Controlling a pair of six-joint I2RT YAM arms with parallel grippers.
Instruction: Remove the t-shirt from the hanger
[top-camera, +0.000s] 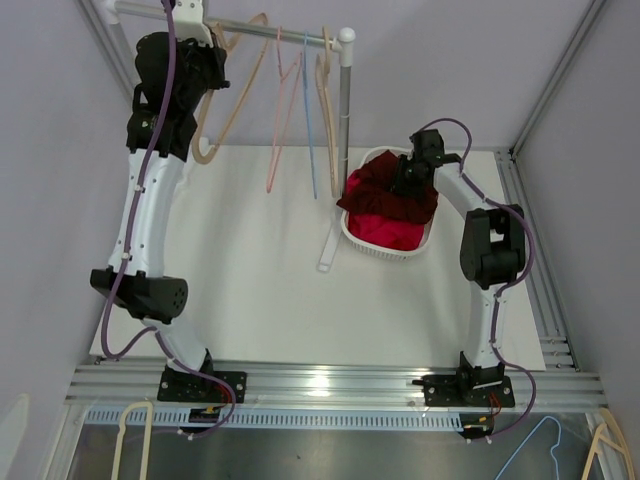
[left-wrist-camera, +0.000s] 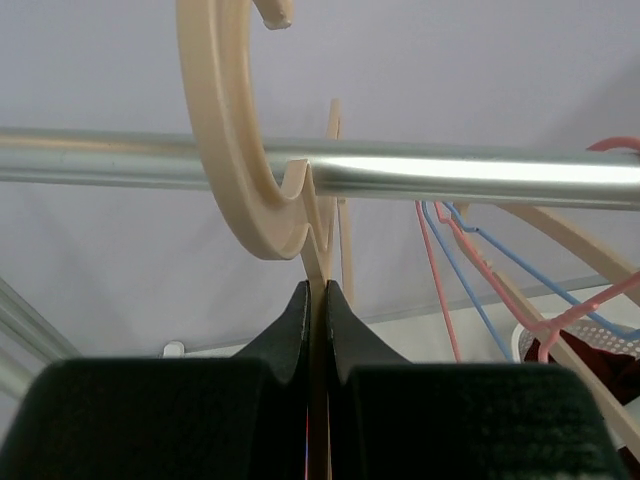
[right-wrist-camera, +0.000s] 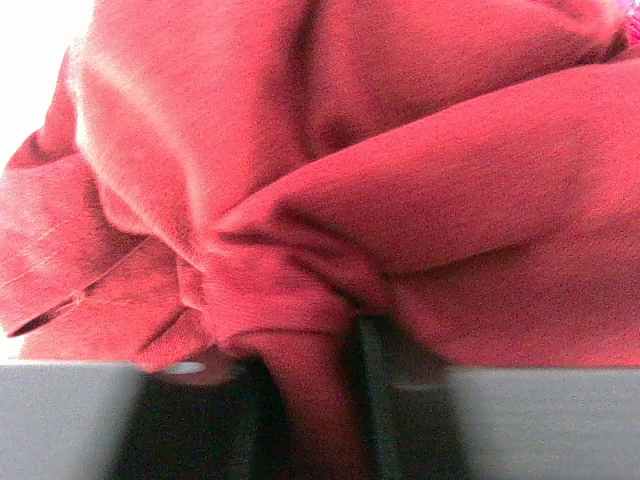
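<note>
Two arms extended. Left arm reaches high to rail (left-wrist-camera: 480, 175), left gripper (left-wrist-camera: 316, 290) clamped on neck of beige hanger (left-wrist-camera: 225, 150). Right arm stretches over white basket (top-camera: 385, 257) on bench (top-camera: 250, 290), right gripper (right-wrist-camera: 305, 345) sunk in red t-shirt (top-camera: 390, 225) piled there, fold between fingers (right-wrist-camera: 372, 420); clamped or slack, cannot tell.

One white basket (top-camera: 385, 252) of red t-shirt cloth (top-camera: 385, 195), number unclear. One rail (top-camera: 270, 33) bears one pink hanger (top-camera: 277, 130), one blue hanger (top-camera: 311, 130) and at least two beige hangers (top-camera: 326, 85).
</note>
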